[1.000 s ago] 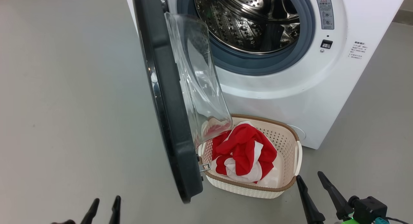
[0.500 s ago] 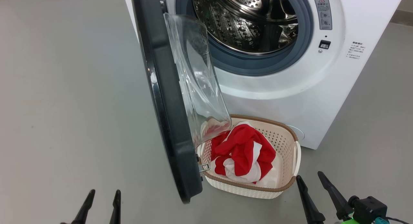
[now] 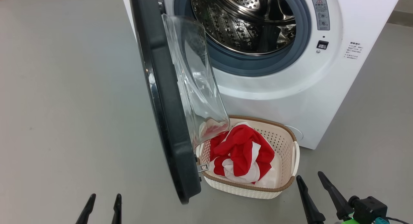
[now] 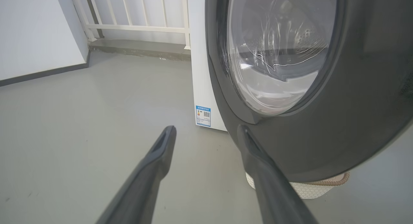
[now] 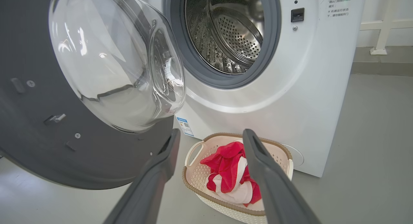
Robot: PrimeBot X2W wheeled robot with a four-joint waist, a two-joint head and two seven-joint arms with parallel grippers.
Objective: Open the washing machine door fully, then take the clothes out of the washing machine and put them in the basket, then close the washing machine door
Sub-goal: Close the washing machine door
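Note:
The washing machine (image 3: 290, 88) stands with its steel drum (image 3: 245, 20) exposed and no fabric visible inside. Its door (image 3: 161, 98), black-rimmed with a clear glass bowl, hangs open to the left, edge-on to me. The red-and-white clothes (image 3: 242, 153) lie in the cream basket (image 3: 292, 153) on the floor below the opening. My left gripper (image 3: 106, 195) is open, left of the door's lower rim and apart from it. My right gripper (image 3: 309, 175) is open just right of the basket. Along the left gripper (image 4: 206, 128), the door (image 4: 338, 120) fills the right. Past the right gripper (image 5: 212, 132) lie the clothes (image 5: 226, 172).
Grey floor (image 3: 64, 104) spreads wide to the left of the door. A white railing (image 4: 135, 24) and a white wall (image 4: 32, 33) stand behind the machine's left side. The basket (image 4: 309, 190) peeks out under the door's lower rim.
The head view has drifted slightly to the right. The left fingers rose a little at the bottom edge. Both grippers stay open, the right one still.

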